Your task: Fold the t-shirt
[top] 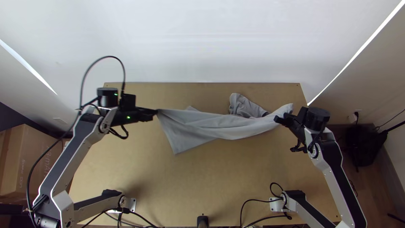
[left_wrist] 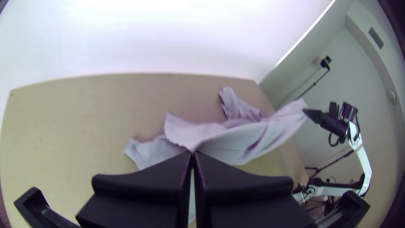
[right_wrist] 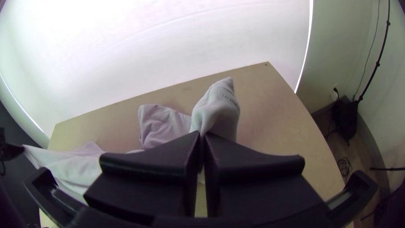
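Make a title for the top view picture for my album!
Two robot arms stretch a light grey cloth t-shirt above a light wooden table.

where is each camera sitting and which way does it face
Top view: high over the table's near edge, looking steeply down; left arm and right arm show.
Left wrist view: on the left wrist, looking across the table past the left gripper; the right arm shows beyond.
Right wrist view: on the right wrist, looking past the right gripper; the left gripper shows too.
Both wrist views share table, shirt and wall.
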